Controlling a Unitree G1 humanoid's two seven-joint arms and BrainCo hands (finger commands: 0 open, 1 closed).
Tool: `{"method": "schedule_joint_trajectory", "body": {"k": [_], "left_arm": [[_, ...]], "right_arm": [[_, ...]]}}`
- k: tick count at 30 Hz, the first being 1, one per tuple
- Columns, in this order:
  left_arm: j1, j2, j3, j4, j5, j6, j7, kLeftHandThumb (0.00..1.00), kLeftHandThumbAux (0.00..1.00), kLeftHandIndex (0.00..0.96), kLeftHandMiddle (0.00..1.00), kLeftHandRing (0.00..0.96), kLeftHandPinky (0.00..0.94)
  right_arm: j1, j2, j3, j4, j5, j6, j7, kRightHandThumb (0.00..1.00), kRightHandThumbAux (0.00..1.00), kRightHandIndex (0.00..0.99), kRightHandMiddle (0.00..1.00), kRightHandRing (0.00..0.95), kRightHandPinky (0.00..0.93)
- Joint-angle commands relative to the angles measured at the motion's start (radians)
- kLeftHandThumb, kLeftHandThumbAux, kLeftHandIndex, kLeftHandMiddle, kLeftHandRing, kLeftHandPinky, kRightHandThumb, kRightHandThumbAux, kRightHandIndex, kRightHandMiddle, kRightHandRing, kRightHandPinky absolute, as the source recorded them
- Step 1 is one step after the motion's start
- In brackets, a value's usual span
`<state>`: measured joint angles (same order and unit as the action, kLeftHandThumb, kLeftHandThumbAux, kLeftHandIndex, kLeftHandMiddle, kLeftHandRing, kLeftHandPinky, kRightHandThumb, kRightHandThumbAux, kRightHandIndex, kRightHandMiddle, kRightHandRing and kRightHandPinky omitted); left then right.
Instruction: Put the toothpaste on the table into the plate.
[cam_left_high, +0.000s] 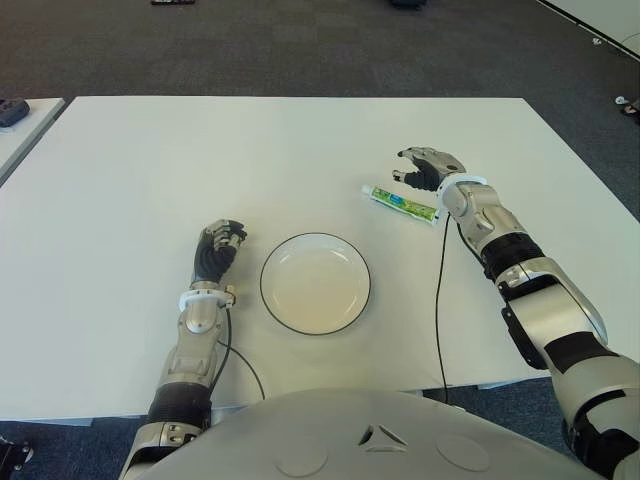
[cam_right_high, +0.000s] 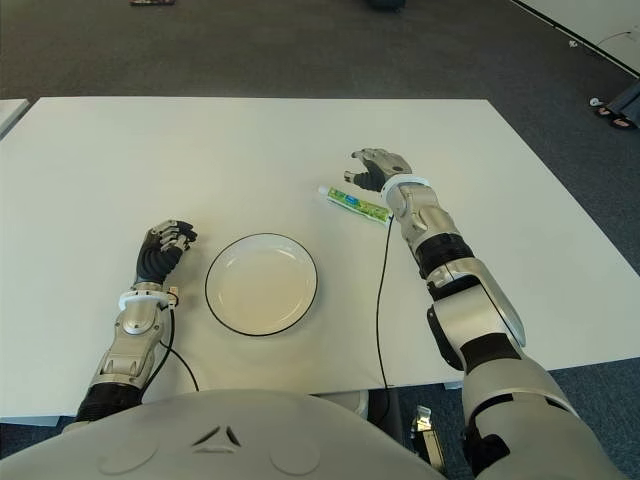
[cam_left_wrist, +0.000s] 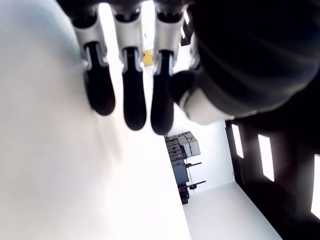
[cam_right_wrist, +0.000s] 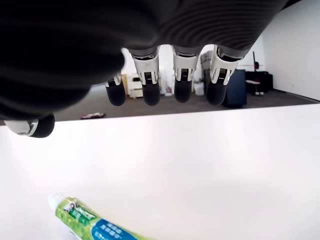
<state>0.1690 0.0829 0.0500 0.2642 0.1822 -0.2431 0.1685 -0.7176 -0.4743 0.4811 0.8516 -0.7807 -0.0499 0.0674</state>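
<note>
Large white table (cam_left_high: 150, 170) fills most of the view, w/ dark carpet beyond its far edge. Near the front edge, approx. centre, sits a round white plate (cam_left_high: 315, 282) w/ a thin dark rim, nothing in it. Robot's left hand (cam_left_high: 216, 250) shows just left of the plate, fingers curled in loosely, holding nothing. Robot's right hand (cam_left_high: 431, 168) is farther back on the right side, hovering just beyond the toothpaste (cam_left_high: 402, 204); its fingers (cam_right_wrist: 182, 82) hang relaxed and spread, gripping nothing, not touching the tube. Toothpaste is a green-and-white tube lying flat on the table, behind and right of the plate, apart from it, cap end pointing toward the table's middle.
</note>
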Motion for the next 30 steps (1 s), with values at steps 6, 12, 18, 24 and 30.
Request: {"method": "schedule_joint_trajectory", "body": {"k": [6, 12, 18, 24, 30], "left_arm": [[0.008, 0.0, -0.006, -0.017, 0.009, 0.049, 0.005, 0.694, 0.723, 0.426, 0.458, 0.445, 0.441], [0.005, 0.001, -0.008, -0.018, 0.016, 0.051, 0.009, 0.694, 0.723, 0.425, 0.461, 0.451, 0.449], [0.006, 0.001, -0.008, -0.017, 0.014, 0.048, 0.005, 0.694, 0.723, 0.425, 0.464, 0.453, 0.444], [0.006, 0.001, -0.009, -0.016, 0.017, 0.04, 0.009, 0.695, 0.723, 0.426, 0.471, 0.463, 0.465], [0.007, -0.001, -0.007, -0.013, 0.016, 0.034, 0.014, 0.696, 0.723, 0.426, 0.483, 0.478, 0.479]], "right_arm": [[-0.016, 0.031, 0.025, 0.063, 0.005, -0.002, 0.015, 0.499, 0.175, 0.0, 0.0, 0.0, 0.0], [-0.017, 0.043, 0.044, 0.094, -0.003, 0.0, 0.016, 0.496, 0.173, 0.0, 0.0, 0.0, 0.0], [-0.012, 0.056, 0.069, 0.125, -0.008, -0.003, 0.007, 0.491, 0.16, 0.0, 0.0, 0.0, 0.0], [-0.006, 0.067, 0.092, 0.162, -0.01, -0.02, 0.002, 0.482, 0.139, 0.0, 0.0, 0.0, 0.0], [-0.015, 0.067, 0.122, 0.193, -0.02, -0.045, 0.006, 0.455, 0.148, 0.0, 0.0, 0.0, 0.0]]}}
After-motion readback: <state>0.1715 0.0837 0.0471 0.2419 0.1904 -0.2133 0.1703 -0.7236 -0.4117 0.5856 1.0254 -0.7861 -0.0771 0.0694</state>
